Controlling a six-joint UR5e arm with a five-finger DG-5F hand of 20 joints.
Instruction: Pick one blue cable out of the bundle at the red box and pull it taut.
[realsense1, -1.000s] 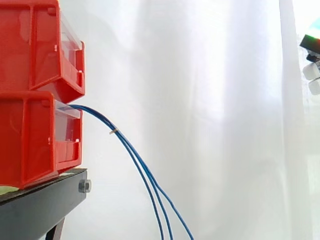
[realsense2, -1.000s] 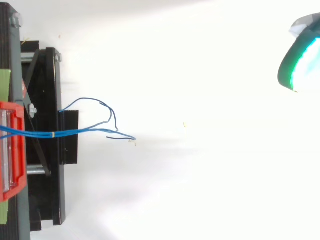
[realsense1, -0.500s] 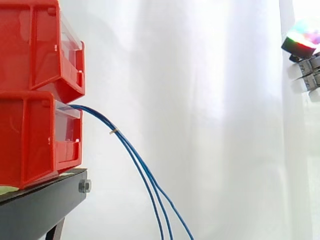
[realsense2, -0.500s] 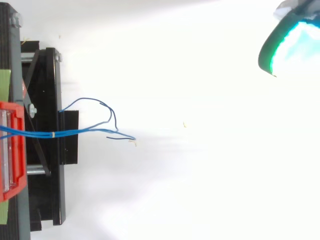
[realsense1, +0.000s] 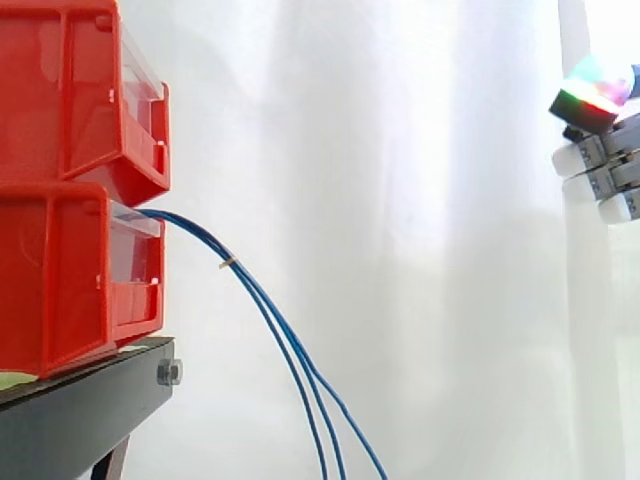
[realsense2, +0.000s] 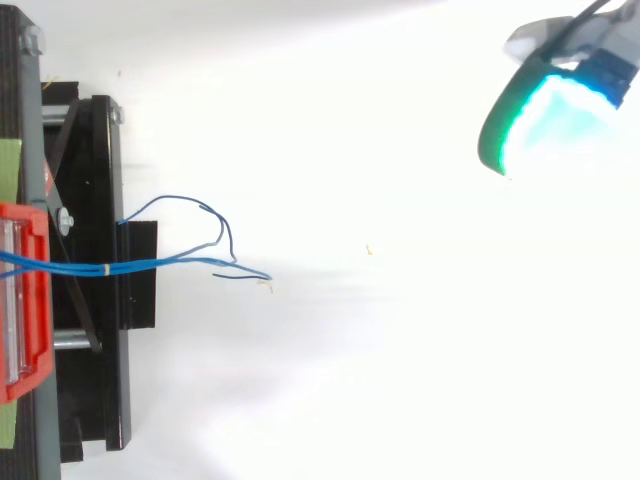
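Two red bins stacked on black stand (realsense1: 80, 415). Bundle of blue cables (realsense1: 272, 322) leaves the front of the lower red bin (realsense1: 65, 285), under the upper red bin (realsense1: 75, 95), droops down and out of view, bound near the bin by a small yellowish tie (realsense1: 228, 263). In top view loose cable ends (realsense2: 222, 240) curl just past the stand. Hand (realsense1: 603, 165) at right edge, high, well apart from cables; fingertips (realsense1: 572, 160) point left, holding a glowing dome light, though little of it shows. Green-cyan glow (realsense2: 540, 115) from above.

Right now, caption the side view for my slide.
Blue cables droop from the lower red bin; the hand hangs far off at the right edge.
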